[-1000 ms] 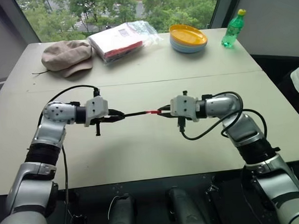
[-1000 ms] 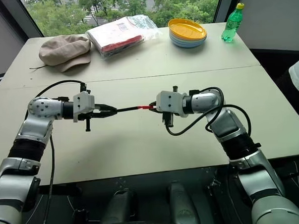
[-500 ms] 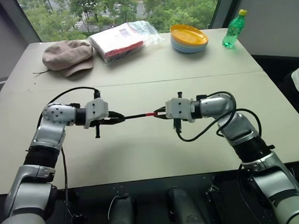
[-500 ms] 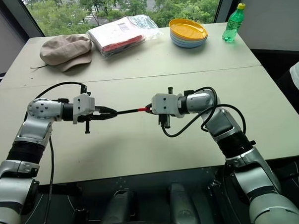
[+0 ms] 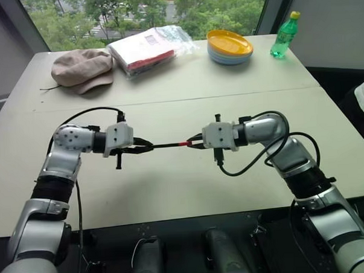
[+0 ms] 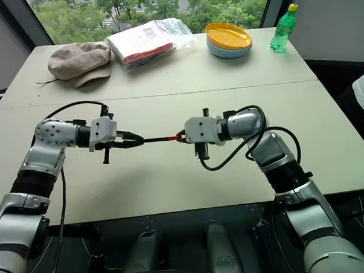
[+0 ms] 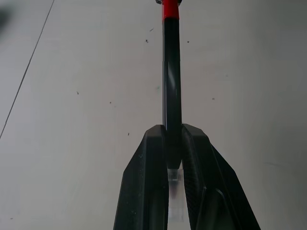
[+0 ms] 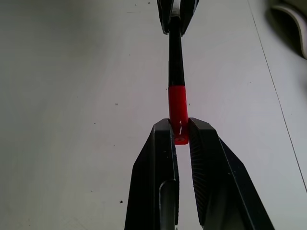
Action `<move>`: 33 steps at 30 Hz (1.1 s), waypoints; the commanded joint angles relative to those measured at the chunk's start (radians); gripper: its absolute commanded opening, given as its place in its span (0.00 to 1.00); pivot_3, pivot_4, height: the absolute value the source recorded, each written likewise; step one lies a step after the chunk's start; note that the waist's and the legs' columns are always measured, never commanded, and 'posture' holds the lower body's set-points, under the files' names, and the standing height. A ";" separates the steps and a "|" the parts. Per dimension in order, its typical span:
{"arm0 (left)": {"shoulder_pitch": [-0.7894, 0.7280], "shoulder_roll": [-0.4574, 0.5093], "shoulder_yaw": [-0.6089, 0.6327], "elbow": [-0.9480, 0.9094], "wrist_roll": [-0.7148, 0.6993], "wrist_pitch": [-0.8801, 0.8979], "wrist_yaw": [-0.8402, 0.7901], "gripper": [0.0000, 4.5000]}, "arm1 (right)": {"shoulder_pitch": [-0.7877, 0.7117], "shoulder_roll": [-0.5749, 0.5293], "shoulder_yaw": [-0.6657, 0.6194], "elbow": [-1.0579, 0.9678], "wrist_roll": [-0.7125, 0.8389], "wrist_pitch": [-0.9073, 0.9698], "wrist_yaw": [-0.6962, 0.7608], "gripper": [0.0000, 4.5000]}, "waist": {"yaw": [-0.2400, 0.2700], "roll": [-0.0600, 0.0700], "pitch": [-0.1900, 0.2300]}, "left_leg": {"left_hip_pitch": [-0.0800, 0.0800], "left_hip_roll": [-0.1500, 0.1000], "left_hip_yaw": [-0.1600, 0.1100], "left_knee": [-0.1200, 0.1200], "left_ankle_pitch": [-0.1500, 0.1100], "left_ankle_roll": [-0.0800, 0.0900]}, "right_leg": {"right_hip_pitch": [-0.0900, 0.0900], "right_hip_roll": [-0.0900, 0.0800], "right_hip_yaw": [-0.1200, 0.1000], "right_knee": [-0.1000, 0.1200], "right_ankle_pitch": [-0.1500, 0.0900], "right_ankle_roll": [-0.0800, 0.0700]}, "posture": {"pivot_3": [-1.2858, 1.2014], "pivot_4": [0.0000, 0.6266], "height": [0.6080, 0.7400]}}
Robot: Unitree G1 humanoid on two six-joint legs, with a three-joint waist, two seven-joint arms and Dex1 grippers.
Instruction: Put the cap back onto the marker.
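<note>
Right arm has slid in toward the left one since a second ago, so the gap between the two hands is smaller and less of the black stick shows between them. Left arm looks about where it was.

So right now both arms are held up over the near part of the table (image 5: 172, 191), pointing at each other. The left gripper (image 5: 147, 147) is pinched tight on one end of the marker (image 5: 167, 145), and the marker runs out roughly level toward the other hand. In the left wrist view you can see the black barrel squeezed between the two black fingers (image 7: 148, 182), going straight out with red at the far end.

The right gripper (image 5: 194, 142) is clamped on the cap (image 8: 178, 108), which sits at the marker's end, lined up with the barrel. From the right wrist view the red bit joins right onto the black, no gap I can see, though I can't tell if it's pushed fully home.

Further back on the table: a beige hat (image 5: 81, 68), a plastic-wrapped packet (image 5: 147, 48), a stack of plates (image 5: 229, 46) with a yellow one on top, and a green bottle (image 5: 284, 35) in the far right corner.
</note>
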State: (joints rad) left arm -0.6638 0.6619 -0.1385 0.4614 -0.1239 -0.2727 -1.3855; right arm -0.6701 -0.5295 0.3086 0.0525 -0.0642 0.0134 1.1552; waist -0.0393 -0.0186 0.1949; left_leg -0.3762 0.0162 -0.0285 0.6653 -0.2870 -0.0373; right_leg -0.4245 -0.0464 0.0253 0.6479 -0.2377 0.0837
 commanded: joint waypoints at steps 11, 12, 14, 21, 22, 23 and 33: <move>-0.018 -0.022 0.018 -0.038 -0.013 -0.009 0.025 0.00 | -0.018 0.040 0.026 -0.063 0.030 -0.030 0.001 0.01 | 0.000 0.000 0.000 | 0.000 0.000 0.000 0.000 0.000 0.000 | 0.000 0.000 0.000 0.000 0.000 0.000 | 0.52 0.24 1.00; -0.014 -0.021 0.020 -0.041 -0.014 -0.008 0.026 0.00 | -0.018 0.037 0.024 -0.060 0.028 -0.032 0.001 0.01 | 0.000 0.000 0.000 | 0.000 0.000 0.000 0.000 0.000 0.000 | 0.000 0.000 0.000 0.000 0.000 0.000 | 0.52 0.24 1.00; 0.002 -0.013 0.027 -0.051 -0.016 -0.003 0.032 0.00 | -0.020 0.028 0.017 -0.039 0.018 -0.042 -0.008 0.10 | 0.000 0.000 0.000 | 0.000 0.000 0.000 0.000 0.000 0.000 | 0.000 0.000 0.000 0.000 0.000 0.000 | 0.52 0.24 1.00; 0.071 0.014 0.041 -0.113 -0.026 0.025 0.057 0.00 | -0.027 -0.015 0.011 0.022 -0.008 -0.080 -0.016 0.85 | -0.001 0.000 0.000 | 0.000 0.000 0.000 0.000 0.000 0.000 | 0.000 0.000 0.000 0.000 0.000 0.000 | 0.52 0.24 1.00; 0.083 0.019 0.044 -0.125 -0.028 0.034 0.064 0.00 | -0.027 -0.022 0.008 0.021 -0.002 -0.071 -0.011 0.98 | -0.001 0.000 0.000 | 0.000 0.000 0.000 0.000 0.000 0.000 | 0.000 0.000 0.000 0.000 0.000 0.000 | 0.52 0.24 1.00; 0.100 0.025 0.051 -0.144 -0.034 0.049 0.075 0.00 | -0.028 -0.026 -0.002 0.016 0.010 -0.056 -0.012 0.99 | -0.001 0.000 0.000 | 0.000 0.000 0.000 0.000 0.000 0.000 | 0.000 0.000 0.000 0.000 0.000 0.000 | 0.52 0.24 1.00; 0.302 0.025 0.186 -0.389 -0.064 0.440 0.398 0.00 | 0.035 -0.050 -0.089 -0.080 0.090 0.096 -0.062 0.99 | -0.001 0.000 0.000 | 0.000 0.000 -0.001 0.000 0.000 0.000 | 0.000 0.000 0.000 0.000 0.000 0.000 | 0.52 0.24 1.00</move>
State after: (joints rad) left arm -0.3694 0.6914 -0.0025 0.1378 -0.1636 0.0889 -1.0556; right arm -0.6443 -0.5737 0.2483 0.0281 -0.0029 0.0913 1.1066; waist -0.0408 -0.0185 0.1949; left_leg -0.3763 0.0165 -0.0294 0.6652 -0.2870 -0.0373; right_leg -0.4247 -0.0467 0.0253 0.6479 -0.2377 0.0836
